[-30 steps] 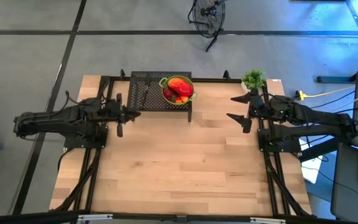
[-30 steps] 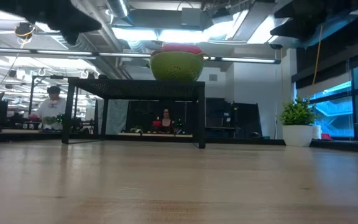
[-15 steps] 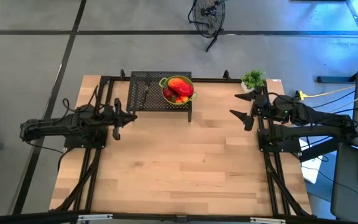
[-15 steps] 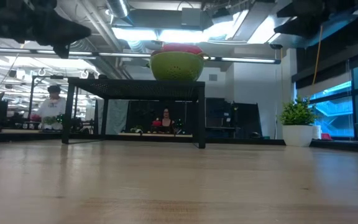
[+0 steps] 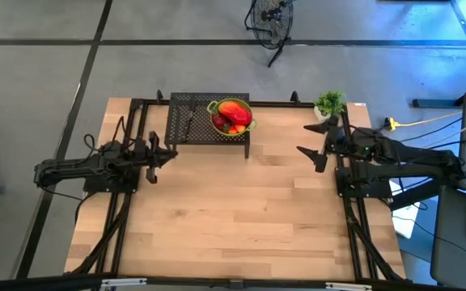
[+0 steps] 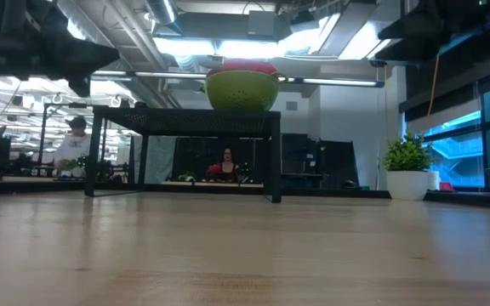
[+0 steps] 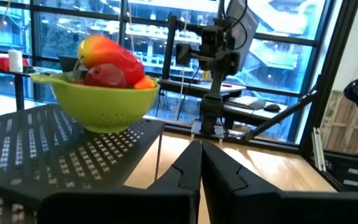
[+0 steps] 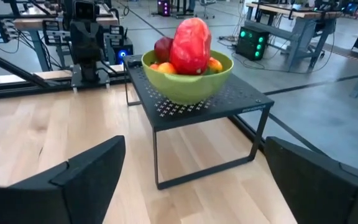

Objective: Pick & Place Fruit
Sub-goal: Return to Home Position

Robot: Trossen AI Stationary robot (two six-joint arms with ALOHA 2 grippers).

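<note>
Left gripper (image 7: 201, 155) drawn back, pressed together; right gripper (image 5: 308, 139) spread; glossy fruit (image 8: 191, 46) heaped in perforated bowl (image 7: 104, 112).

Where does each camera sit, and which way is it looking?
High view: above, looking straight down on the table; shows both arms, the left gripper and the right gripper.
Low view: at tabletop height, looking level at the shelf; the arms are dark shapes at the top.
Left wrist view: on the left arm, looking past its shut fingers at the green bowl.
Right wrist view: on the right arm, looking between its open fingers at the bowl.
Shared: all four see the bowl of fruit.
</note>
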